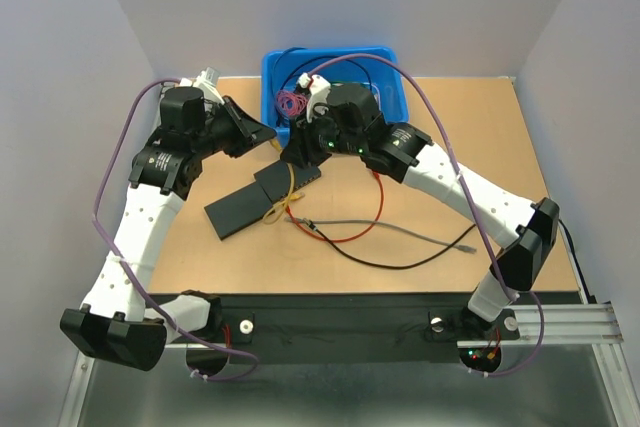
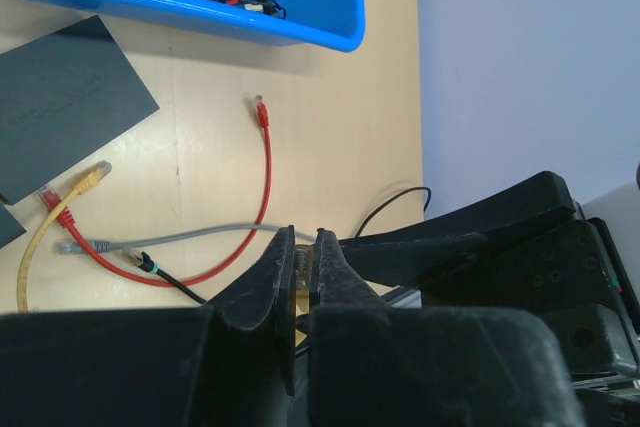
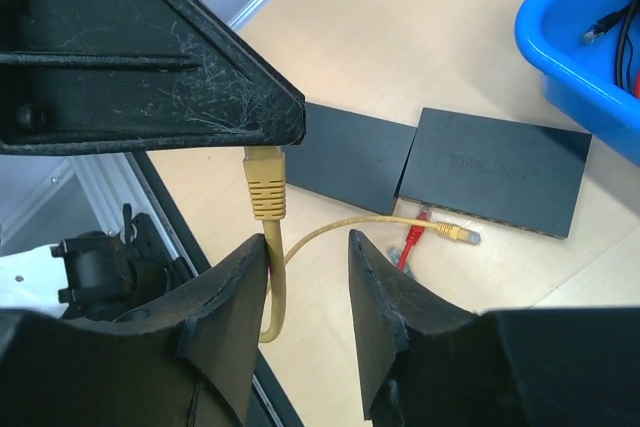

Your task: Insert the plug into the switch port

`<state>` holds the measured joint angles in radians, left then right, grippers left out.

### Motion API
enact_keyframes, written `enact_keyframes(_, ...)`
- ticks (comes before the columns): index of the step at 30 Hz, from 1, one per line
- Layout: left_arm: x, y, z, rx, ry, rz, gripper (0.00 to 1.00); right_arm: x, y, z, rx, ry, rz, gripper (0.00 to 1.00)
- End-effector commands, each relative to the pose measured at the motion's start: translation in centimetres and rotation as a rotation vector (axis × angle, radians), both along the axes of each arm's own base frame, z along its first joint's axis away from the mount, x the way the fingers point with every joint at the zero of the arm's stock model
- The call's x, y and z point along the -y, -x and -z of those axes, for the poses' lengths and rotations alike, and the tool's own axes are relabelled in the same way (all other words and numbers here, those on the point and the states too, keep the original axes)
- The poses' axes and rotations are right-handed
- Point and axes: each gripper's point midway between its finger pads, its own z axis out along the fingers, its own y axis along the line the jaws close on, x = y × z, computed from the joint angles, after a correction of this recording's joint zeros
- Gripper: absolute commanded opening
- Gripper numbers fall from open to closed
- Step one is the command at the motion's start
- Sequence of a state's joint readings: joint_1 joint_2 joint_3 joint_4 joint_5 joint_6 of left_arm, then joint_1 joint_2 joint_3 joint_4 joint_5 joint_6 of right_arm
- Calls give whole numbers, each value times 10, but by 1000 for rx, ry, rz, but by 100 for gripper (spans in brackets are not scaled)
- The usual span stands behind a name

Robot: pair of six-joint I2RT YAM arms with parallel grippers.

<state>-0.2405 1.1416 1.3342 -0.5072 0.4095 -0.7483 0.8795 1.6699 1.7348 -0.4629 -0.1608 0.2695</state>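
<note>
My left gripper is shut on a yellow plug, and only a sliver of the plug shows between its jaws in the left wrist view. The plug hangs in the air, its yellow cable running down between the fingers of my right gripper. Those jaws stand apart, with the cable against the left finger. Two flat black switches lie side by side on the table below. The cable's other yellow plug rests near the right switch's port edge. From above, both grippers meet over the switches.
A blue bin with cables and parts stands at the back of the table. Red, grey and black cables lie loose in front of the switches. A red plug sits at the switch edge.
</note>
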Motion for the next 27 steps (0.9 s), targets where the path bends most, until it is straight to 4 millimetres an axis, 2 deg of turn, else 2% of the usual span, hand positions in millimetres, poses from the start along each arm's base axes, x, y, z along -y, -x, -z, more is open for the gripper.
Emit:
enact_keyframes(1,3,5,-22,81,42,20,0,-8,0,-6,29,-6,-11,43)
enact_keyframes(4,3,4,-23,87,44,21,0,-12,1,-10,30,-21,-22,39)
enact_keyframes(8,3,3,-22,87,45,21,0,-14,-2,-10,32,-28,-21,26)
enact_keyframes(11,3,3,-17,76,41,22,0,-15,-2,-13,36,-39,-15,24)
enact_keyframes(13,2,4,-13,70,37,19,0,-15,-3,-17,44,-51,-14,26)
enact_keyframes(14,2,5,-12,68,37,19,0,-16,-2,-20,47,-58,-18,38)
enact_keyframes(17,1,5,-6,57,31,14,0,-15,-1,-24,56,-72,-21,50)
enact_keyframes(27,0,5,-3,53,33,14,0,-15,1,-39,71,-135,-10,49)
